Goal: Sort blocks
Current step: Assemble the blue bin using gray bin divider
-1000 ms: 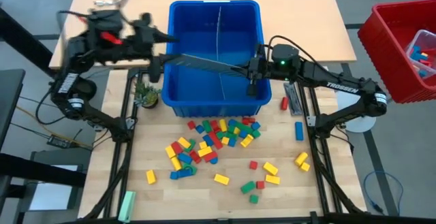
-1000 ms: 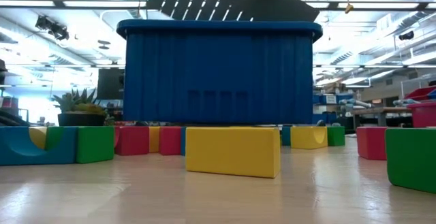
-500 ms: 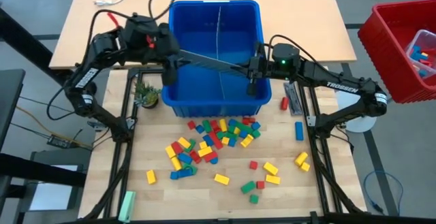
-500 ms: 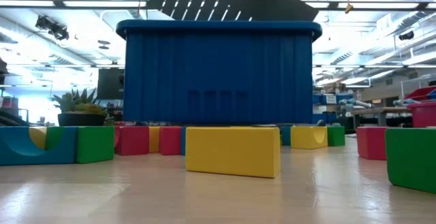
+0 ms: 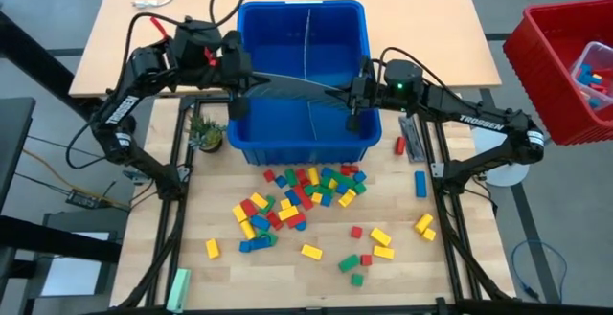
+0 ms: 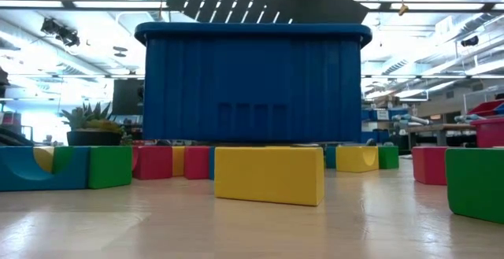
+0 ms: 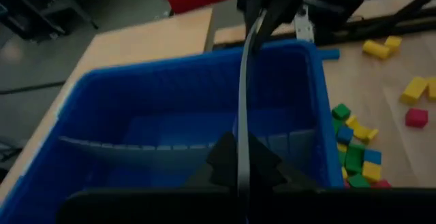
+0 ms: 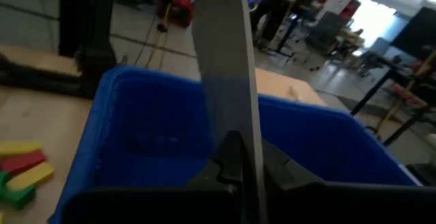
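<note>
1. Looking from the left, the left gripper (image 5: 241, 78) sits at the left wall of the blue bin (image 5: 302, 13) — its fingers are pinched shut on one end of a flat grey panel (image 5: 292, 86).
2. The panel lies long-ways across the bin, left to right, with a slight bow in it. A second panel (image 7: 136, 147) already stands inside, running the other way.
3. The right gripper (image 5: 356, 93) is at the right wall, pinched shut on the panel's other end.
4. The blocks (image 5: 308, 189) lie on the table in front of the bin, on the near side of both grippers — none is in the bin yet.
5. I think the panel goes straight down next; the bin walls are close at both ends, so there is little room to slide sideways.
</note>
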Motion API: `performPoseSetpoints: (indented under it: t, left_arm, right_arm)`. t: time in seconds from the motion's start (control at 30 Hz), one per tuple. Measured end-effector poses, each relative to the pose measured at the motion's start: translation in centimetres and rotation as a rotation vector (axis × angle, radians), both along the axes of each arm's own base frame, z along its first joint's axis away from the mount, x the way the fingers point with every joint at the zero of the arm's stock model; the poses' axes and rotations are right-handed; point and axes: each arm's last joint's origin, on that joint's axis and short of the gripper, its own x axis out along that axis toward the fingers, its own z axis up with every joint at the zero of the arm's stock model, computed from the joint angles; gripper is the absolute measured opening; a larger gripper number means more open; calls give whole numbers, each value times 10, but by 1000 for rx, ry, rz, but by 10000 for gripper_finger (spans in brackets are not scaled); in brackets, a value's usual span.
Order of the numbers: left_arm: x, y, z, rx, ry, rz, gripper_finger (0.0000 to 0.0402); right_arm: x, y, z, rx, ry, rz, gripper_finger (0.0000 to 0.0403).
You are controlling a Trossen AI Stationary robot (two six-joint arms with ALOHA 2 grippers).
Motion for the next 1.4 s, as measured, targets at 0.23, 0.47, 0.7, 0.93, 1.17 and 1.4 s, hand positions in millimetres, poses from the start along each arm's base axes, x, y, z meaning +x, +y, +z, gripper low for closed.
performPoseSetpoints:
  t: [0.23, 0.47, 0.7, 0.93, 1.17, 1.4]
  left_arm:
    - [-25, 2, 5, -43, -12, 23, 9]
    - [-55, 11, 7, -44, -160, 24, 8]
    - [-75, 9, -3, -59, -331, -75, 7]
    - [-85, 4, -13, -68, -458, -146, 8]
    - [-93, 2, -14, -67, -526, -164, 9]
    - [-87, 7, -17, -90, -512, -158, 11]
  right_arm:
    - [-26, 8, 35, 5, -156, -10, 81]
    - [-85, 18, 73, 8, -226, -49, 166]
    - [-129, 7, 70, 135, -173, -82, 184]
    - [-129, -12, 56, 254, -85, 18, 163]
    - [-133, -19, 56, 293, -93, 86, 153]
    - [-109, -38, 53, 278, -117, 204, 129]
